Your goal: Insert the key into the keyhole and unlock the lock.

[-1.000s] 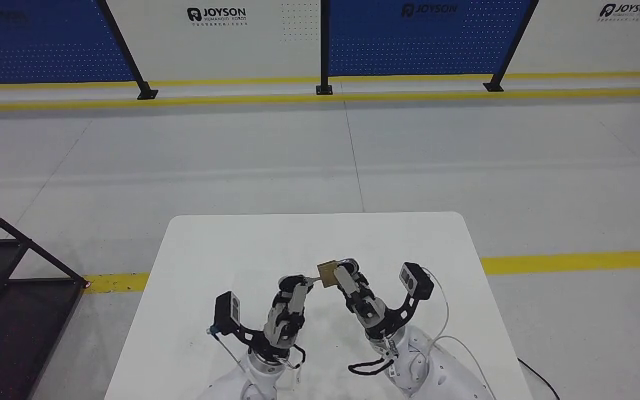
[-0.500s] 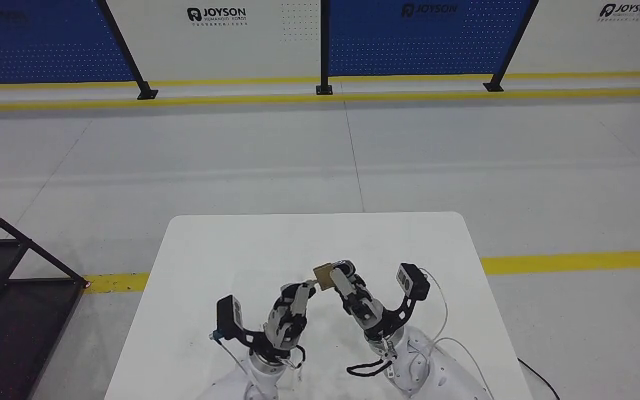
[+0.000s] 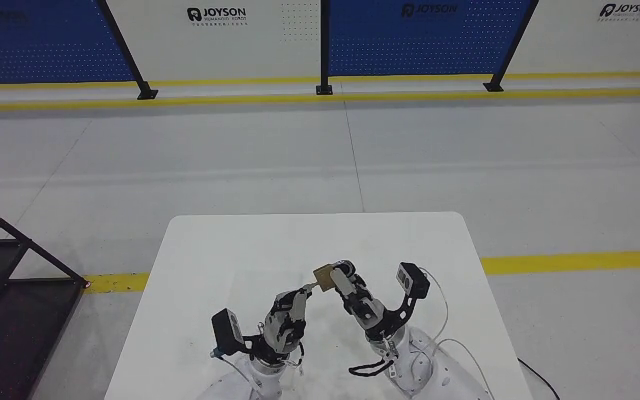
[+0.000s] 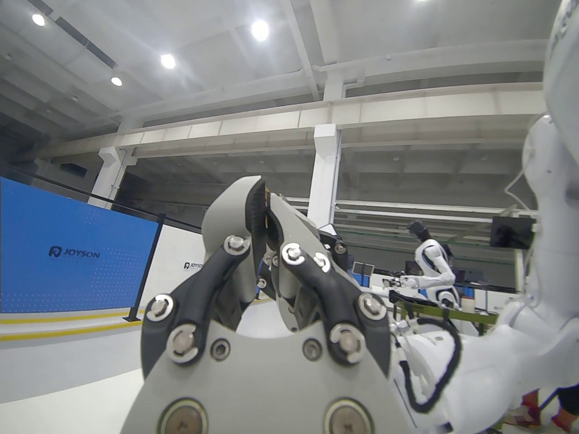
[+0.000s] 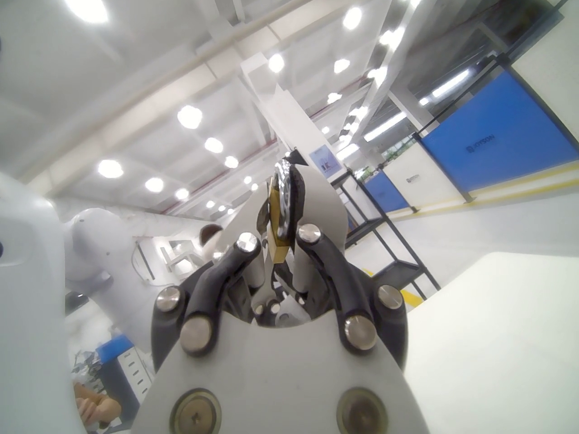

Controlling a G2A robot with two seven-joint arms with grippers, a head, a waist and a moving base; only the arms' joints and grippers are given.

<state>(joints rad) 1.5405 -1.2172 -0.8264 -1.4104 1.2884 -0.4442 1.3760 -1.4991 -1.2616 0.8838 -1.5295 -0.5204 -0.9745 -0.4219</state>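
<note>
- The lock (image 5: 277, 232), a small brass padlock with a silvery shackle (image 5: 285, 191), is clamped edge-on between the jaws of the right gripper (image 5: 283, 180).
- The key (image 3: 312, 287) is pinched at the jaw tips of the left gripper (image 4: 266, 203) and is largely hidden. It is pointed at the lock's body. Whether it is seated cannot be told.

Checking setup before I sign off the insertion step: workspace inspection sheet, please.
Surface: white table, both arms raised over its near side.
Job's things: brass lock held off the table; key pointed at it, insertion cannot be told.
Clutter: nothing seen.
Grippers: left gripper shut on key; right gripper shut on lock.
Cables: black cable looped at the right arm's base; white cable trailing beside it.
Surroundings: blue barrier panels, yellow floor lines, black rack at the table's left.
</note>
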